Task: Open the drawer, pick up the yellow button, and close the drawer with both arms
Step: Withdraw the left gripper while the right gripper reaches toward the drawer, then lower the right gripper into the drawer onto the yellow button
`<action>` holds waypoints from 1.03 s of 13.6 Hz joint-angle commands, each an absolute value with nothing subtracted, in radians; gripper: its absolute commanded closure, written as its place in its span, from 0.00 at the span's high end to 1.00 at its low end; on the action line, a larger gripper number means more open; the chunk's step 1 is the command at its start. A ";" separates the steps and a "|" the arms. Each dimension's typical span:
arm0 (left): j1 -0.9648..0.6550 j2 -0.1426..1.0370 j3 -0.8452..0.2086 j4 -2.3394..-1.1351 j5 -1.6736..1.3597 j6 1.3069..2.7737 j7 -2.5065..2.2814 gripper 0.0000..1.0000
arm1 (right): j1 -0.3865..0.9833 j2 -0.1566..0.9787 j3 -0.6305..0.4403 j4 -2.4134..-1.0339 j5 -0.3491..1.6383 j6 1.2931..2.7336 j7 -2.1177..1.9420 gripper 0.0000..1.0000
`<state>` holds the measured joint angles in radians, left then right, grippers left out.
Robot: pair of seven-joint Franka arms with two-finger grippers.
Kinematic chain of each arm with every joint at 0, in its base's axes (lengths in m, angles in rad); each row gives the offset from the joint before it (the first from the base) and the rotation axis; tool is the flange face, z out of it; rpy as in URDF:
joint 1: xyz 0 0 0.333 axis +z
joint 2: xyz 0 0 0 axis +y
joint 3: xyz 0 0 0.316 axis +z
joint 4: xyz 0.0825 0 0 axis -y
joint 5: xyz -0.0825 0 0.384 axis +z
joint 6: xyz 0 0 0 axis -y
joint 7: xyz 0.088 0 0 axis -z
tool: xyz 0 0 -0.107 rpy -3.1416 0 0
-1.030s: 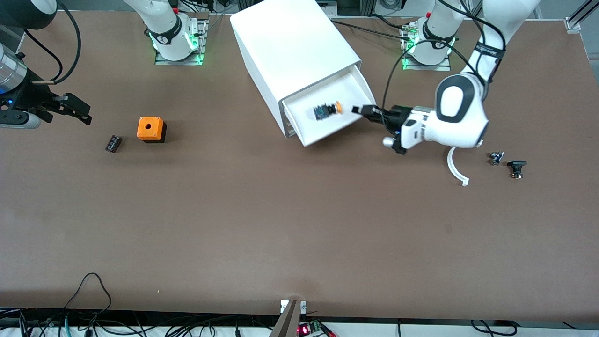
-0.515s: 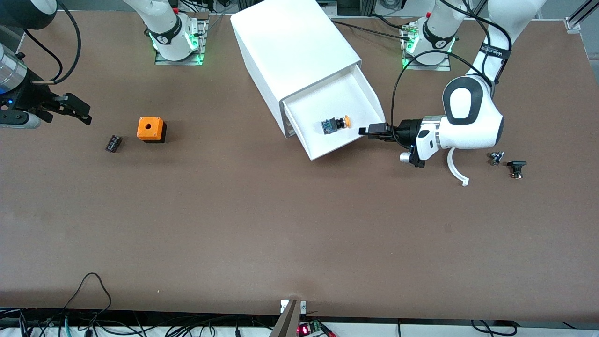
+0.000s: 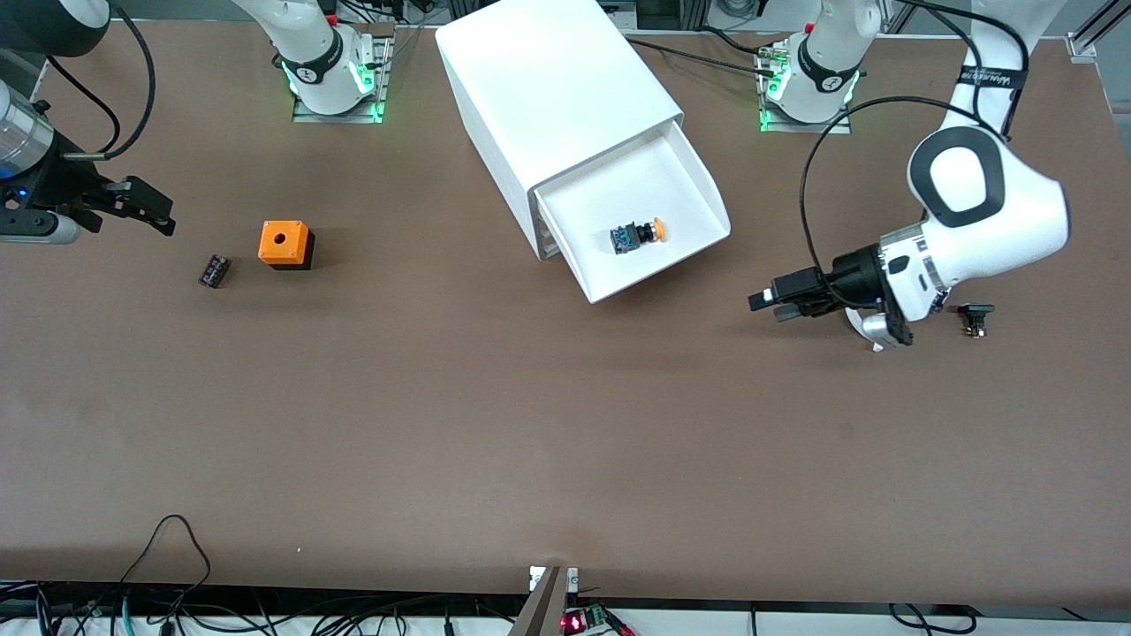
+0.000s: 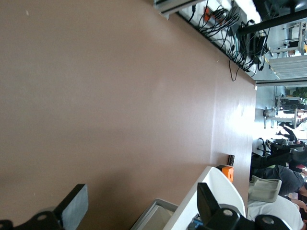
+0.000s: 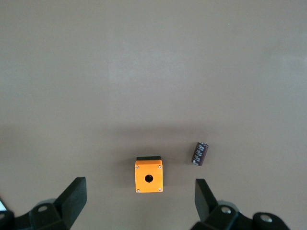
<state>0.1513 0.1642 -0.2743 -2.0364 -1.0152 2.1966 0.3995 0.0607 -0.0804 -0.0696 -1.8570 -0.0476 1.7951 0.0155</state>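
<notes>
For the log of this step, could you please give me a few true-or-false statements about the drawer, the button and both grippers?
1. The wide shallow white drawer at the top of the large white box cabinet is pulled out. True.
2. The small orange-capped push button sits in the left gripper. False: it lies in the drawer.
3. The left gripper touches the drawer. False: it is open, over bare table, apart from it.
4. The right gripper is open and empty. True.
5. The orange cube with a hole lies in the drawer. False: it stands on the table.

My arms are glossy white shells with black joint bands. My left arm (image 3: pixel 990 208) carries a black-rimmed oval panel, a looping black cable and black lettering. Green lights glow at my bases (image 3: pixel 336 84).
</notes>
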 commanded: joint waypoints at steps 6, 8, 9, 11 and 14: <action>0.195 -0.003 -0.201 -1.814 -0.348 1.837 0.200 1.00 | 0.259 0.092 -0.052 -1.740 0.004 1.809 0.003 1.00; 0.190 -0.002 -0.193 -1.699 -0.193 1.706 0.085 1.00 | 0.351 0.165 -0.048 -1.657 0.034 1.809 0.003 1.00; 0.181 -0.002 -0.198 -1.659 -0.113 1.659 0.007 1.00 | 0.401 0.196 -0.048 -1.616 0.034 1.809 0.003 1.00; 0.149 -0.002 -0.202 -1.632 -0.005 1.618 -0.119 1.00 | 0.492 0.230 -0.048 -1.565 0.035 1.818 -0.001 1.00; 0.137 -0.002 -0.199 -1.631 0.044 1.618 -0.160 1.00 | 0.581 0.285 -0.040 -1.484 0.057 1.870 -0.116 1.00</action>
